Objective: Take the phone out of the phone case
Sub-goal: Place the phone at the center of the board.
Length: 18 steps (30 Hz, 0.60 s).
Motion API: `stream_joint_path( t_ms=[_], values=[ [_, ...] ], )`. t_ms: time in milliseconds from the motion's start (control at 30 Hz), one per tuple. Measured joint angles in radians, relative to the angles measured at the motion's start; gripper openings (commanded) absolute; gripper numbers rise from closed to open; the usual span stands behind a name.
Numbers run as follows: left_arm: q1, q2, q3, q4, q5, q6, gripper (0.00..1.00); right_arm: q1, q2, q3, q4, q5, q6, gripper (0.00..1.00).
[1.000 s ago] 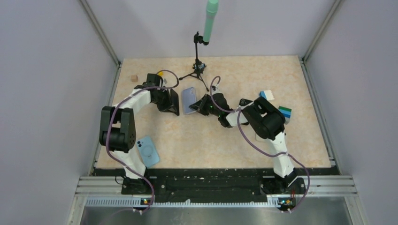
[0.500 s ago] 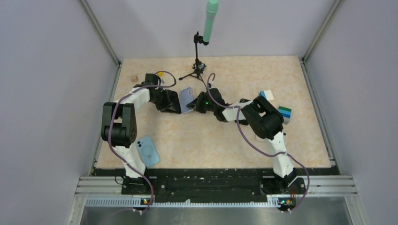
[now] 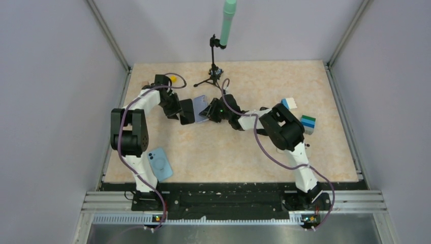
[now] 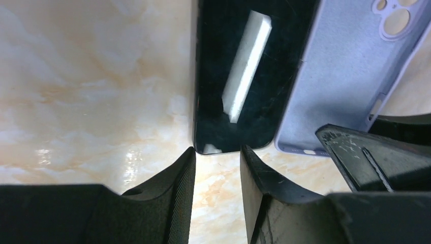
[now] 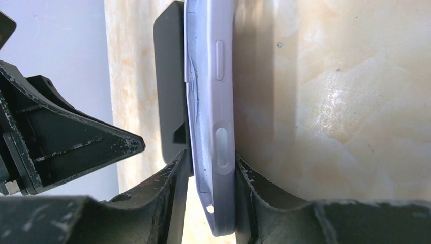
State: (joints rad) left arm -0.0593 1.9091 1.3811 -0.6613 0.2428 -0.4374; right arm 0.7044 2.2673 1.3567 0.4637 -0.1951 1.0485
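- The phone (image 4: 244,76) lay screen up on the marbled surface (image 4: 76,76), out of its case; a bright strip of light was reflected in the dark glass.
- The lilac phone case (image 4: 345,71) lay beside the phone, its long edge against the phone's right edge, with the hollow inside and the camera cut-outs showing.
- The left hand (image 4: 217,155) was open; the phone's near end lay just beyond its fingertips and nothing sat in the gap.
- The right hand (image 5: 211,168) had one end of the case between its fingers (image 5: 170,198), which lay close along both faces; whether they pressed could not be told.
- In the left wrist view, the right hand's scuffed black body sat just beside the case's near corner, close to the left hand's right finger.
- A black tripod (image 3: 215,76) carrying a green rod (image 3: 228,23) stood behind the two hands, one leg reaching toward the case.
- A second, light blue case (image 3: 160,163) lay near the left arm's base, well apart from the work.
- A blue-and-white block (image 3: 288,103) and a green-and-blue block (image 3: 308,122) sat beside the right arm; a small wooden cube (image 3: 145,85) and a yellow object (image 3: 174,79) lay near the left arm's far side.
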Motion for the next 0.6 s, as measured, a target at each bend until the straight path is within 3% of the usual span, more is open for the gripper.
stream_joint_path(
  t_ms=[100,233,300,500,600],
  values=[
    [0.0,0.0,0.012,-0.014,-0.04,0.0,0.41,0.003,-0.01,-0.004,-0.001,0.02,-0.01,0.44],
    [0.0,-0.003,0.014,-0.036,-0.068,-0.002,0.47,0.003,-0.041,-0.036,0.018,0.029,-0.024,0.84],
    [0.0,-0.014,0.014,-0.056,-0.093,-0.007,0.52,0.003,-0.082,-0.076,0.027,0.047,-0.031,0.96],
    [0.0,-0.166,-0.044,-0.085,-0.191,-0.039,0.83,0.019,-0.154,-0.156,0.038,0.12,-0.085,0.99],
    [0.0,-0.285,-0.106,-0.114,-0.249,-0.063,0.86,0.069,-0.205,-0.228,0.056,0.213,-0.148,0.99]
  ],
)
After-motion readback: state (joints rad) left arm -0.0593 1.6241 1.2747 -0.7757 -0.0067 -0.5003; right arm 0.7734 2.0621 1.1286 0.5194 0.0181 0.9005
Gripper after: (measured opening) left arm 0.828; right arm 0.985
